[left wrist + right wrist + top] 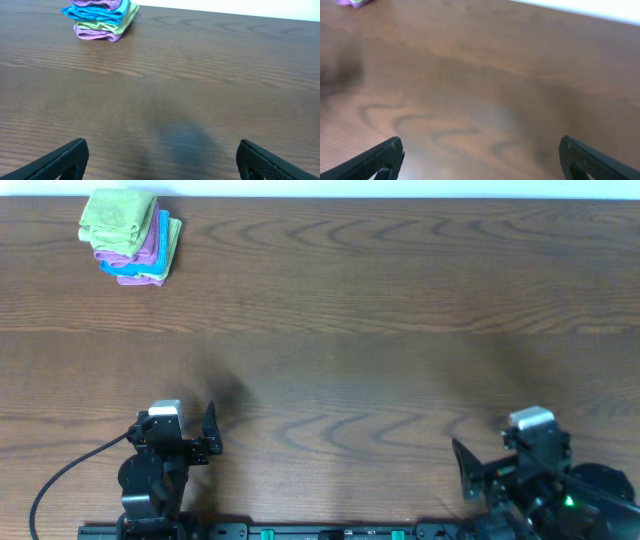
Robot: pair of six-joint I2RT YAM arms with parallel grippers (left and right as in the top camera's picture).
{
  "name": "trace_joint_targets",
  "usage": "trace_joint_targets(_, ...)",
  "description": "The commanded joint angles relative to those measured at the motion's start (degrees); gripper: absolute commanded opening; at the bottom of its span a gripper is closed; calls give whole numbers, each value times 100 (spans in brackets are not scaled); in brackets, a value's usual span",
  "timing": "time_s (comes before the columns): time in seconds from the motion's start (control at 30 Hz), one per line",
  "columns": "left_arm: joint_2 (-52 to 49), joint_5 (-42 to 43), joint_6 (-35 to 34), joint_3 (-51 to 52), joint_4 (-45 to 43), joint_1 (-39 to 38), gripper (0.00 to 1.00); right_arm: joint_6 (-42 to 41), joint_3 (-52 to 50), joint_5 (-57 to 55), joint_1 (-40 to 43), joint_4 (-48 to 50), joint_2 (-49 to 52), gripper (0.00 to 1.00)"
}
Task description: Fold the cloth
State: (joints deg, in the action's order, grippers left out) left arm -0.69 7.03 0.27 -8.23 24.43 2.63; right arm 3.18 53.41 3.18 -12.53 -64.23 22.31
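Fingers (65, 160) of the left gripper (162, 152) are standing wide apart, one at each lower corner of the left wrist view, with only bare wood grain showing between them. Fingers (377, 159) of the right gripper (480, 150) are standing equally wide in the right wrist view, again with only wood between them. Neither pair is touching any fabric.

Both arms are sitting at the near edge of the tabletop (350, 330), the left one toward the near left corner and the right one toward the near right corner, well apart from each other. A black cable (70, 475) is curving away from the left arm toward the near left corner.

Cloth stack (130, 235) is lying in the far left corner of the tabletop, close to the far edge. It is sitting as a neat folded pile. Overhead, a green cloth is showing on top, with purple and blue layers peeking out beneath it along the right and near sides. The left wrist camera is catching the same pile at the top left of its view, showing blue, green and purple bands. The right wrist camera is catching only a blurred sliver of it at the top left corner. The pile is lying well apart from both grippers.
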Motion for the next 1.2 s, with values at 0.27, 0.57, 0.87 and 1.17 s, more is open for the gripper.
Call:
trace_joint_targets(0.27,44,-105,83,116,0,39,95,828,-2726,-280,874,1755,-1998,99)
trace_joint_targets(0.57,44,-105,83,116,0,39,96,817,-3652,-271,892,1775,-2199,99)
trace_joint_targets(0.87,44,-105,85,116,0,39,95,802,-4328,-210,892,1803,-2199,99)
trace_joint_targets(1.17,44,-105,83,116,0,39,96,804,-4330,-212,892,1816,-2199,99)
